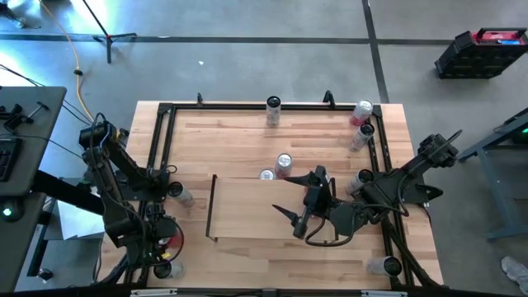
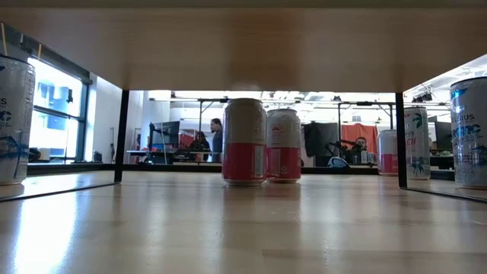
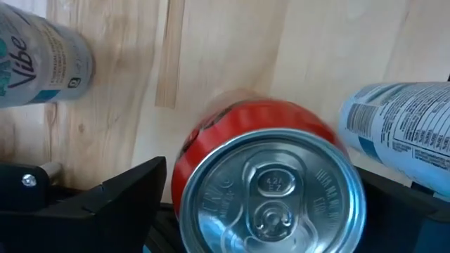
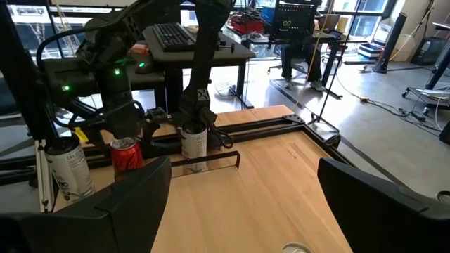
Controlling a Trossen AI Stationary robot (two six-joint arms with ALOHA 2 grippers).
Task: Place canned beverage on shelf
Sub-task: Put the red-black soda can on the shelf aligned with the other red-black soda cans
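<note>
Red can [image 3: 267,179] between left tool [image 3: 274,211] fingers

We can only make out a few bits of text. In the left wrist view, the pale can [image 3: 42,67] standing on the wood says "Vibe" in teal script. In the low view, the white can [image 2: 470,133] on the far right shows letters ending in "US", and the white can [image 2: 416,141] beside it has red letters ending in "CH". Everything else is unreadable.
</note>
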